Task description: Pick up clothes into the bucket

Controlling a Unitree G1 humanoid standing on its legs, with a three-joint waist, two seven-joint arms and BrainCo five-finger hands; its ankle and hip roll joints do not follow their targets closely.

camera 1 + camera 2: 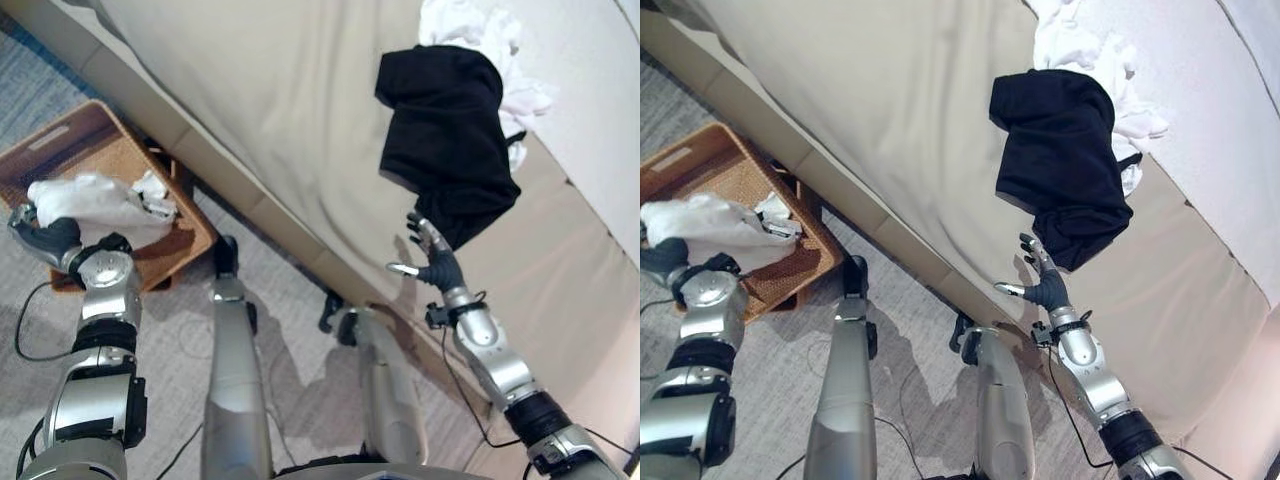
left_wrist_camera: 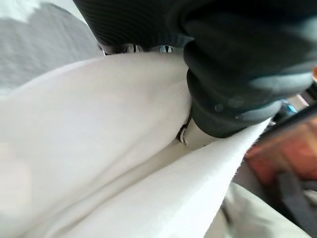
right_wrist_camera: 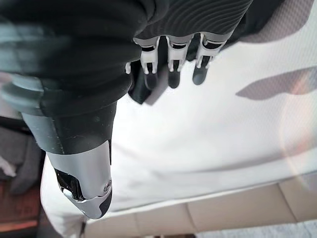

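Observation:
A black garment (image 1: 445, 130) lies crumpled on the beige bed (image 1: 280, 100), with its lower end hanging toward the bed's edge. My right hand (image 1: 432, 258) is open just below that end, and in the right wrist view its straight fingers (image 3: 171, 64) reach the dark cloth's edge. A brown wicker basket (image 1: 100, 110) stands on the floor at the left. My left hand (image 1: 45, 238) is over the basket, shut on a white cloth (image 1: 90, 200) that drapes into it. In the left wrist view the thumb (image 2: 233, 99) presses into the white cloth (image 2: 99, 148).
More white clothes (image 1: 480, 30) are piled on the bed behind the black garment. The bed's padded side (image 1: 250, 210) runs diagonally between the basket and my right arm. Grey carpet (image 1: 170, 380) covers the floor.

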